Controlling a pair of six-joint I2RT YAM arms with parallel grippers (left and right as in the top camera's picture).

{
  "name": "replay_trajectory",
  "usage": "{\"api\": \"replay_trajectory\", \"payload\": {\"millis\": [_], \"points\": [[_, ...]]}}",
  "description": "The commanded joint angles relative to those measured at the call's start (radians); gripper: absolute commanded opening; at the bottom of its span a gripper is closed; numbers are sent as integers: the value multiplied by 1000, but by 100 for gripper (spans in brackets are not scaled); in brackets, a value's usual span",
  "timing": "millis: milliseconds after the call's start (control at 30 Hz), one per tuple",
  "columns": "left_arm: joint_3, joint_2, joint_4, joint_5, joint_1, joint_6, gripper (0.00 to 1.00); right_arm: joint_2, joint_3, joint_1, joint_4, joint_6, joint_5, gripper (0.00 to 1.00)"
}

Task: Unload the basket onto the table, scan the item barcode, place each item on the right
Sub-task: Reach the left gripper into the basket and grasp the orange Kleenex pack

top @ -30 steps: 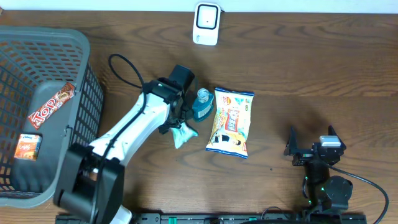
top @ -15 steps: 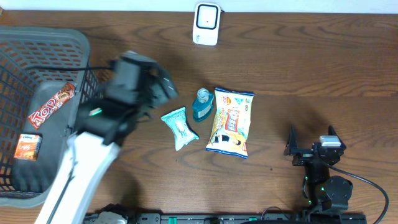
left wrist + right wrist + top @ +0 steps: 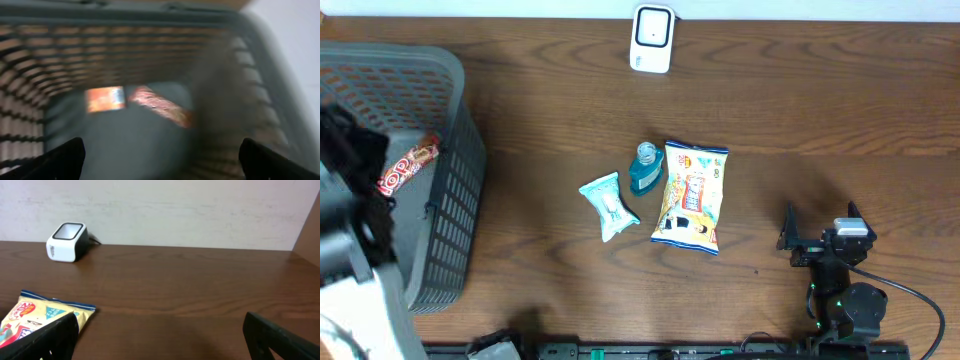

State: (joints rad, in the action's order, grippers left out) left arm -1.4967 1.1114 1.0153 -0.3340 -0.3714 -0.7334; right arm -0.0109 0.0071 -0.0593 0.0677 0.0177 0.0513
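The left gripper point(image 3: 160, 160) is held spread, empty, above the grey basket point(image 3: 460, 190). The right gripper point(image 3: 160, 337) is seen spread, empty, near the snack bag point(image 3: 690, 196).

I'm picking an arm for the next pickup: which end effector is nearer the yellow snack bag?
Right. The right end effector is open, just right of the snack bag and not touching it. The left end effector is far left, over the basket.

- Table point(image 3: 820, 110): dark brown wood grain, matte, fills most of the overhead view.
- Wall point(image 3: 175, 210): plain off-white, slightly mottled, meets the table's far edge.
- Brown panel point(image 3: 311, 232) at the far right, slanting across the wall.
- Light: even and soft, with only faint shadows on the wood.
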Motion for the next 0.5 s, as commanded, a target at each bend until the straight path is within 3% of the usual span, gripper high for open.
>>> {"api": "replay_trajectory", "payload": {"millis": [0,233,467], "points": [[24,154,46,-33,-173,-47,98,5,-2,8,4,-10,-4,99],[141,343,-28,10,-320,-45,98,5,-2,8,4,-10,-4,99],[251,464,-195,11,-369,93,98,5,-2,8,4,-10,-5,99]]}}
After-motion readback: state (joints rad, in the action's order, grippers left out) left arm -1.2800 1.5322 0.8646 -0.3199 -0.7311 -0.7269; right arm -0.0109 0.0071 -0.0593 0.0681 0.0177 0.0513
